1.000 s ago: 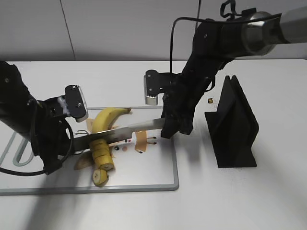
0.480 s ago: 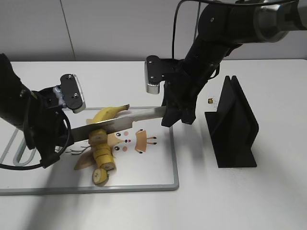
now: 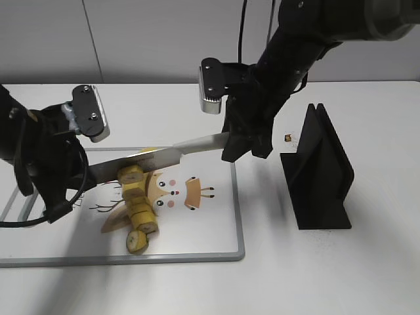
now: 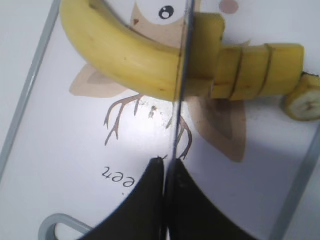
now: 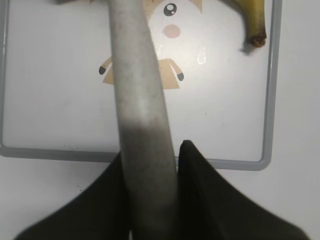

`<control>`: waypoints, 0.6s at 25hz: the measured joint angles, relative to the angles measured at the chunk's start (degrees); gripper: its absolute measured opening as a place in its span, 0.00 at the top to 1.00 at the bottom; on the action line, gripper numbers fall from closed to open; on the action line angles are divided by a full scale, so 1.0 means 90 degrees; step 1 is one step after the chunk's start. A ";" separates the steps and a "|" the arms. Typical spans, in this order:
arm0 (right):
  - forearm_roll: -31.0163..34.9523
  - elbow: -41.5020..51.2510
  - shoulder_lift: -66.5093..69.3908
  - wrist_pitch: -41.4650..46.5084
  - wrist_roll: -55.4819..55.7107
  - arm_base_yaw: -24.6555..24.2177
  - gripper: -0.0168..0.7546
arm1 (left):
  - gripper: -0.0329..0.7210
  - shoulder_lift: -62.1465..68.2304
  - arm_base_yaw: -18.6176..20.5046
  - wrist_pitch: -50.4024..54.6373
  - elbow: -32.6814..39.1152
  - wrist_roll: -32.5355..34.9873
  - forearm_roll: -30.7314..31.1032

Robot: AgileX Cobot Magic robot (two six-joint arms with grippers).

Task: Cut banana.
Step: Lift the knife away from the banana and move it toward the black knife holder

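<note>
The yellow banana (image 3: 131,175) lies on the white deer-print cutting board (image 3: 197,230), its near end cut into several slices (image 3: 141,216). In the left wrist view the banana (image 4: 120,55) is crossed by the knife (image 4: 181,90), seen edge-on. The knife (image 3: 170,154) spans both grippers above the banana. My left gripper (image 3: 79,177) (image 4: 165,162) is shut on the blade tip. My right gripper (image 3: 233,147) (image 5: 150,150) is shut on the grey knife handle (image 5: 140,90). The banana's dark stem tip (image 5: 255,20) shows in the right wrist view.
A black knife stand (image 3: 321,170) stands on the table right of the board. A small brown object (image 3: 287,138) lies beside it. A grey wire loop (image 3: 16,203) sits at the board's left end. The board has a raised grey rim (image 5: 268,100).
Both arms have raised the knife up off the board. The cut slices stay in place, except the newest, which has risen with the blade.
</note>
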 joint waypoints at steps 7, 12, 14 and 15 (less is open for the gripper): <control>-0.0074 0.0000 -0.0448 0.0380 0.0046 0.0013 0.73 | 0.97 -0.0611 -0.0006 0.0362 0.0004 0.0000 -0.0012; -0.0112 0.0000 -0.0812 0.0528 0.0067 0.0019 0.73 | 0.92 -0.1189 -0.0018 0.0528 0.0012 -0.0015 -0.0012; -0.0192 0.0000 -0.0932 0.0607 0.0100 0.0019 0.74 | 0.81 -0.1431 -0.0018 0.0536 0.0020 -0.0030 -0.0004; -0.0265 0.0000 -0.0988 0.0662 0.0132 0.0013 0.75 | 0.73 -0.1563 -0.0005 0.0536 0.0027 -0.0048 0.0005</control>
